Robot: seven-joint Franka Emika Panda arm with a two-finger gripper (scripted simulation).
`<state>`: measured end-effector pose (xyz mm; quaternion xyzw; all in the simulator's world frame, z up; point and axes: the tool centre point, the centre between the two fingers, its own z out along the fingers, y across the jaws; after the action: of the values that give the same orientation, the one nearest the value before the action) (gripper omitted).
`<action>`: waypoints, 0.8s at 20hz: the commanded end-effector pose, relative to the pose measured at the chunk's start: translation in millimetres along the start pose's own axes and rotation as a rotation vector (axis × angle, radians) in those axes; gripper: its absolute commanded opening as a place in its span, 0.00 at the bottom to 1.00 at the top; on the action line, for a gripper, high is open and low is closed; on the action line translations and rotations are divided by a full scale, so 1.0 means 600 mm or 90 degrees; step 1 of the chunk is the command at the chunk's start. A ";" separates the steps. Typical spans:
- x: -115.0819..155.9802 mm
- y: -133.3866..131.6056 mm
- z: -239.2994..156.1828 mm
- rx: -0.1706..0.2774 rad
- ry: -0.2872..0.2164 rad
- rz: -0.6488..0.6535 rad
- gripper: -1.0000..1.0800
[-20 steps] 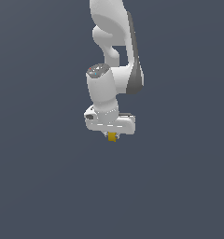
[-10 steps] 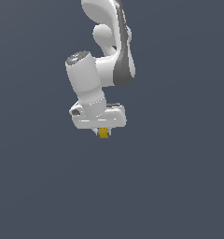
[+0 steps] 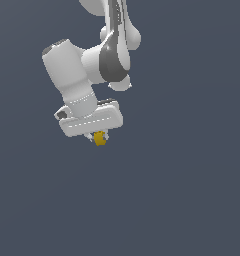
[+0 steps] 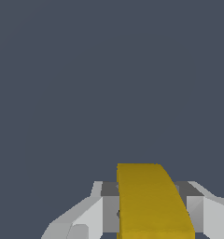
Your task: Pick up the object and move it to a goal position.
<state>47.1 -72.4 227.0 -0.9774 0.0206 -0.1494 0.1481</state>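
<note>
We find the object (image 3: pixel 99 138) clamped between the fingers (image 3: pixel 104 135) of the gripper (image 3: pixel 99 137), hanging just under the white hand against a plain grey backdrop. In the wrist view the object (image 4: pixel 151 200) is a mustard-yellow slab whose long axis runs straight out from the hand, past the fingers (image 4: pixel 109 205) closed on both its sides. We read no writing or labels anywhere. The arm descends from above, its wrist tilted toward the exterior view's left.
</note>
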 end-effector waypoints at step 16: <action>0.101 0.093 -0.163 0.117 0.058 -0.159 0.00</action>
<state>73.2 -151.0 308.8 -0.9508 -0.0958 -0.2064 0.2100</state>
